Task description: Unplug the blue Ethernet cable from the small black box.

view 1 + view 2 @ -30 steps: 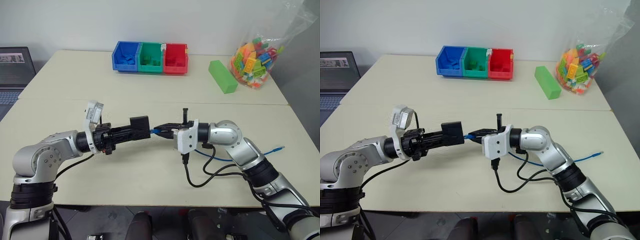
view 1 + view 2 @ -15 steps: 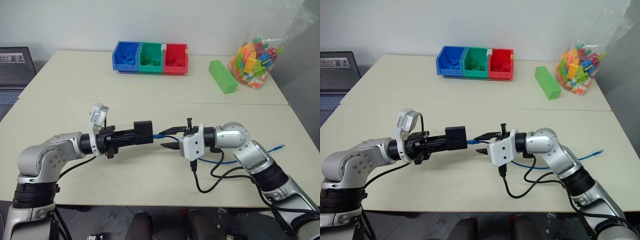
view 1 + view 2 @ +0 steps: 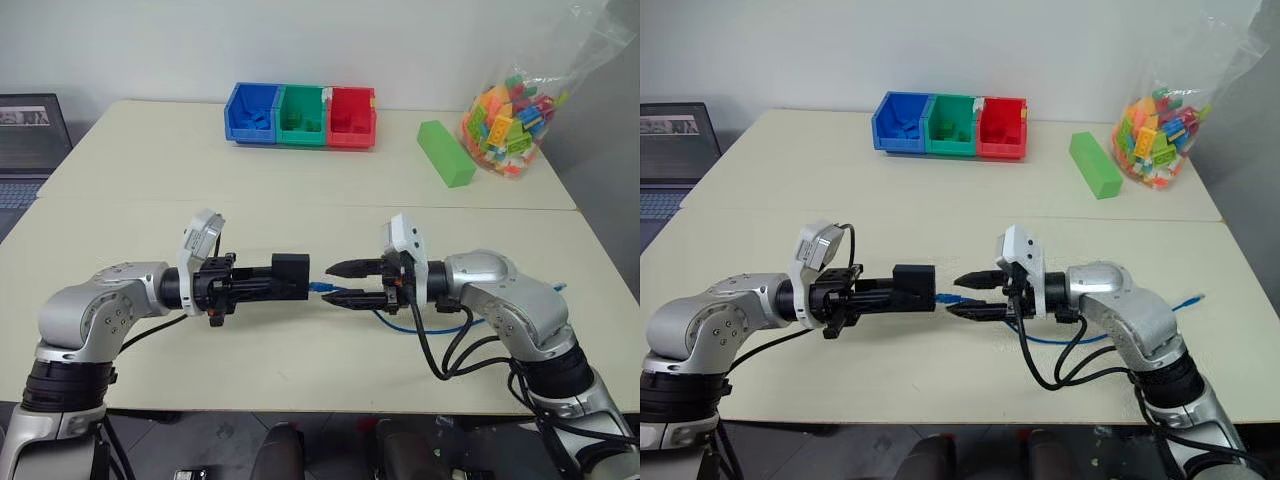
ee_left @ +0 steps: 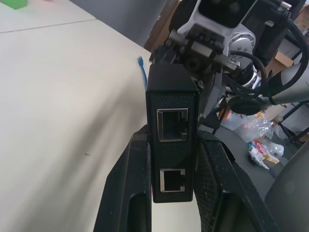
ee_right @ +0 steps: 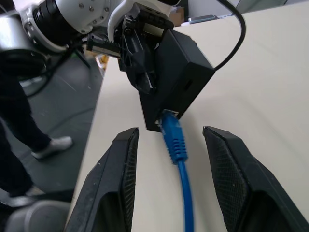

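Right gripper [image 3: 962, 294] has let go of the plug and rolled over since a second ago; its white wrist housing now sits on top, jaws released with one finger above and one below the blue Ethernet cable [image 5: 179, 164], not touching it. Left gripper [image 3: 262, 286] stays clenched, grasping the small black box [image 3: 913, 286] above the surface [image 3: 300, 200]. One cable, its near plug still seated in the box, the rest trailing under the right arm to the far plug [image 3: 1193, 298] lying on the surface. One box; the left wrist view shows two empty ports [image 4: 172, 124] on its face. Behind: three bins, blue [image 3: 251, 113], green [image 3: 303, 116] and red [image 3: 351, 118], one green block [image 3: 445, 153], one bag of bricks [image 3: 510, 110], one laptop [image 3: 30, 135].
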Controlling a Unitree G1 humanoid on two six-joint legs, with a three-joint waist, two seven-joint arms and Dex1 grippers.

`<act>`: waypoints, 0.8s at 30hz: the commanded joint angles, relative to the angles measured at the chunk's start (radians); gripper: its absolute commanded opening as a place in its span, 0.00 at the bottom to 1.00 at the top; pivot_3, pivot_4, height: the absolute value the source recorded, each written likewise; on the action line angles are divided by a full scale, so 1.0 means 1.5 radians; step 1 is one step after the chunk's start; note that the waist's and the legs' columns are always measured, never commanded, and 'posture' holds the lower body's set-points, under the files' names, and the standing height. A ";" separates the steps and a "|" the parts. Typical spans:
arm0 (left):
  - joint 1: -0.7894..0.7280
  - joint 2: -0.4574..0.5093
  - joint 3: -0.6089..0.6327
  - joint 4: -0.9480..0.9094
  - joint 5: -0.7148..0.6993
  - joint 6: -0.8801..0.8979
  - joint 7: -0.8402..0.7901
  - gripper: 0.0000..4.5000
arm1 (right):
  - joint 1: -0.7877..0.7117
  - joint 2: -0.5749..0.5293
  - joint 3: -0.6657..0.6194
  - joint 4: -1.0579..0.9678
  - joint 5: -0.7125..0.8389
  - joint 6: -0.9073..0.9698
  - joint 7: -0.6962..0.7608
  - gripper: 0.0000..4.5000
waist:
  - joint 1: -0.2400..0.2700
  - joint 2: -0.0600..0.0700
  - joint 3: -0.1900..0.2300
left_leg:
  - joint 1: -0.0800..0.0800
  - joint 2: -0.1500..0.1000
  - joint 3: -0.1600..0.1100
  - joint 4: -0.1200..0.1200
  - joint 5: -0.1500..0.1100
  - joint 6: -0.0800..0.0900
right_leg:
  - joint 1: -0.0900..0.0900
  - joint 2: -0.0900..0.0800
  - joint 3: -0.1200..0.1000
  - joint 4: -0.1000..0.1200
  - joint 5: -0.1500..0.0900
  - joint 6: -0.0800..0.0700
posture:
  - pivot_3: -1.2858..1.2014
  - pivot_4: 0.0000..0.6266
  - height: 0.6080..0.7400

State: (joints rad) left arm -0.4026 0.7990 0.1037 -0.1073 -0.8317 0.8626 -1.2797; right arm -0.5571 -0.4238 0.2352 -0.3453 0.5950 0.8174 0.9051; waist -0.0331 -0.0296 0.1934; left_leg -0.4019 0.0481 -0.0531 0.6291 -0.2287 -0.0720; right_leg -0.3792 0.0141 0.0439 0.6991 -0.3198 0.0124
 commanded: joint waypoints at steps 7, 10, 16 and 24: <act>-0.011 0.002 0.012 -0.009 -0.016 0.000 -0.006 0.17 | 0.019 0.079 -0.063 -0.018 0.120 0.125 -0.102 0.50 | 0.000 0.000 0.000 | 0.000 0.000 0.000 0.000 0.000 0.000 | 0.000 0.000 0.000 0.000 0.000 0.000 | 0.52 0.24 1.00; -0.013 0.003 0.013 -0.008 -0.017 0.002 -0.006 0.17 | 0.024 0.094 -0.068 -0.014 0.132 0.133 -0.115 0.50 | 0.000 0.000 0.000 | 0.000 0.000 0.000 0.000 0.000 0.000 | 0.000 0.000 0.000 0.000 0.000 0.001 | 0.52 0.24 1.00; -0.017 0.000 0.015 -0.006 -0.022 0.007 -0.002 0.17 | 0.023 0.105 -0.070 0.007 0.138 0.130 -0.117 0.50 | 0.000 0.000 0.000 | 0.000 0.000 0.000 0.000 0.000 0.000 | 0.000 0.000 0.000 0.000 0.000 0.001 | 0.52 0.24 1.00; -0.016 0.000 0.018 -0.007 -0.028 0.010 0.004 0.17 | 0.023 0.100 -0.074 0.020 0.143 0.129 -0.104 0.50 | 0.000 0.000 0.000 | 0.000 0.000 0.000 0.000 0.000 0.000 | 0.000 0.000 0.000 0.000 0.000 0.001 | 0.52 0.24 1.00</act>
State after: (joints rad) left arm -0.4068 0.7981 0.1041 -0.1070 -0.8524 0.8813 -1.2752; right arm -0.5214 -0.2713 0.1456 -0.3047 0.7715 1.0160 0.7350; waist -0.0337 -0.0295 0.1935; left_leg -0.4021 0.0481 -0.0528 0.6287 -0.2287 -0.0719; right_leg -0.3798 0.0148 0.0440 0.6987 -0.3204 0.0135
